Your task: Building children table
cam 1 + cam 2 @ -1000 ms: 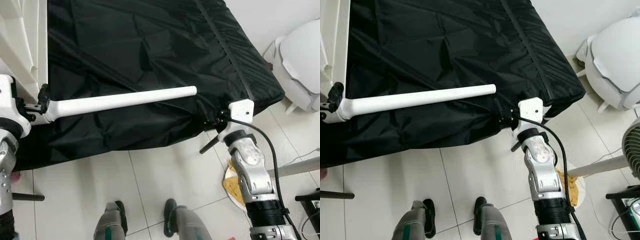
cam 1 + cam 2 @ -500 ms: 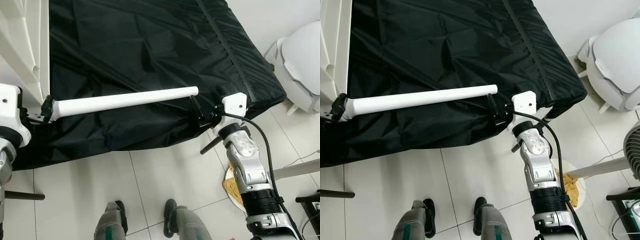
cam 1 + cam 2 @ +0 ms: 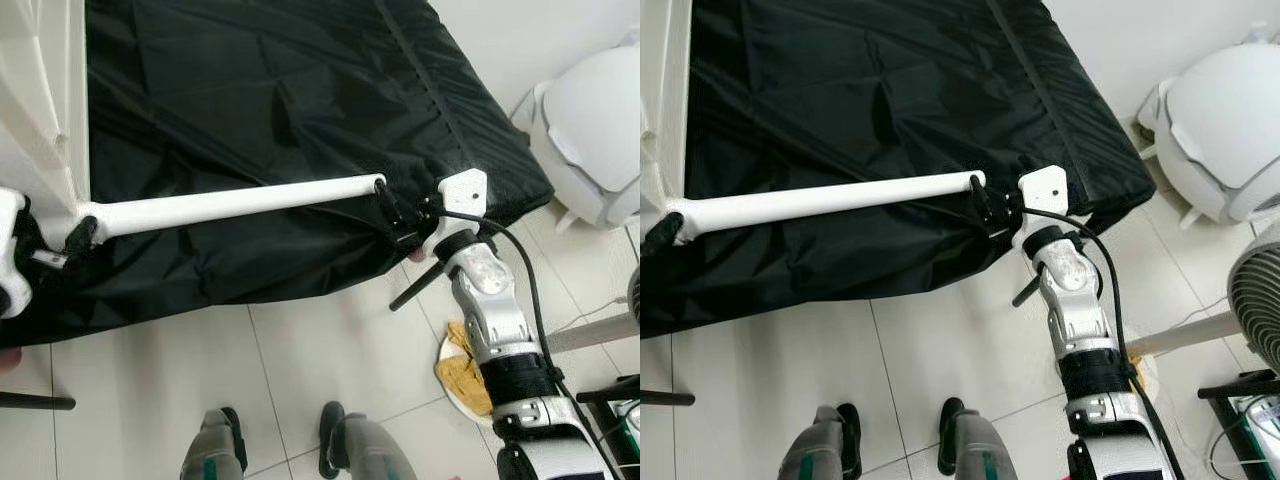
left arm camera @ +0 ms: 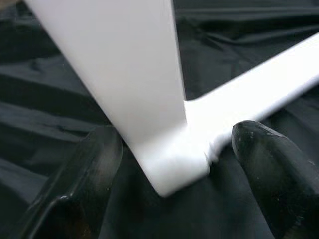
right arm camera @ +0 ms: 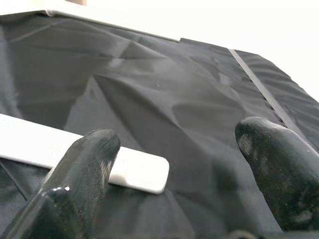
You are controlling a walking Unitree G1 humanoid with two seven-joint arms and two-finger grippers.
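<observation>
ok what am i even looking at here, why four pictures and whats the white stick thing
This is a humanoid robot putting together a children's table. The two wide pictures come from a pair of cameras on its head, looking down past its silver arms to its own feet on the tiled floor. The two close-ups come from cameras on its wrists, looking along the black fingers of each pincer.

The white stick is a table leg, lying across a bed-like surface under a black cover. The left pincer straddles the leg's near end, where it meets a flat white panel; whether it truly clamps it I cannot tell. The right pincer is open, its fingers spread at the leg's free tip, not gripping it.
</observation>
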